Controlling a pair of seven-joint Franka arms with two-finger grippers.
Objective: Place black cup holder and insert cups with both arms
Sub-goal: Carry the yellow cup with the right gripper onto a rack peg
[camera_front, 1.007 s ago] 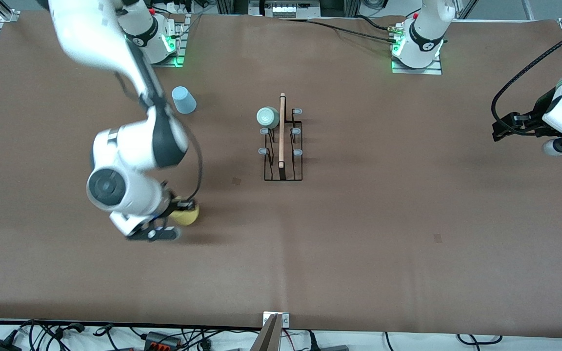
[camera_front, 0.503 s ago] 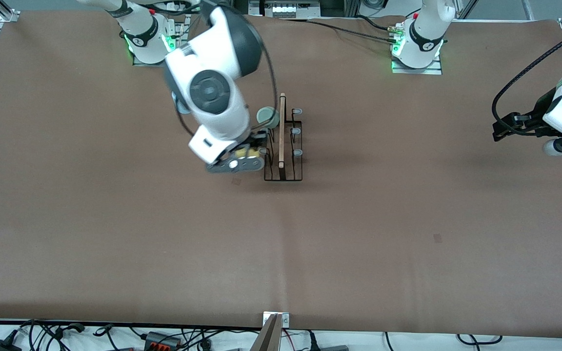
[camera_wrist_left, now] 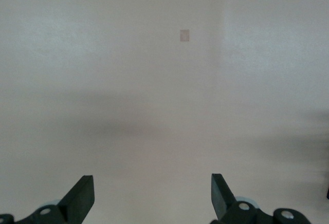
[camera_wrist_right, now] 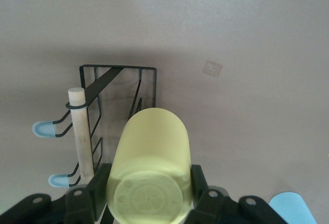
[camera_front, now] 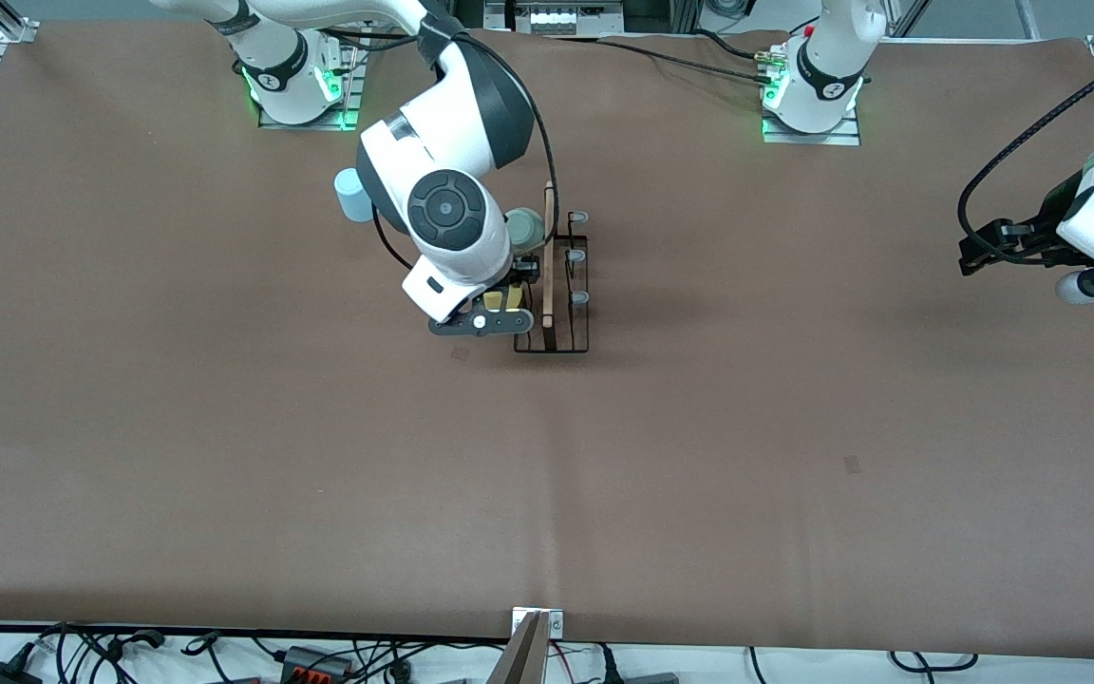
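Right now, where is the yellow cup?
The yellow cup is held in the right pincer, over the black cup holder beside its wooden handle, near the mint cup.

No legible txt or labels.
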